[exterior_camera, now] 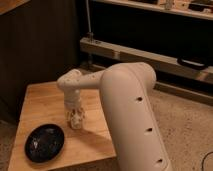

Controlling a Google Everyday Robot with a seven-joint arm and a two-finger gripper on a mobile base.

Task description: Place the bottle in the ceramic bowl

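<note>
Bowl: you have a shallow, round, glossy black dish (45, 143) with faint light speckles, lying flat like a plate near the front left corner of the table.
Bottle: a small pale whitish shape (77, 124) at the gripper's tip, low over the wood; it blends with the pale gripper, so you cannot make out its cap or colour bands.
Bottle's place: outside the bowl, at about 2 o'clock from it, with a strip of bare wood between them.
Count: one bowl, one bottle, one table, one arm.
Arm: the thick white upper link fills the lower right of your view; from it a slimmer link runs toward 9 o'clock to a rounded joint (69, 81), and the wrist drops straight down from there.
Gripper: it (75, 117) points down at 6 o'clock, close above the middle of the table.
Grip: you cannot tell how wide it stands or whether it is clamped on the bottle.
Table: light wooden top (42, 105), square-edged.
</note>
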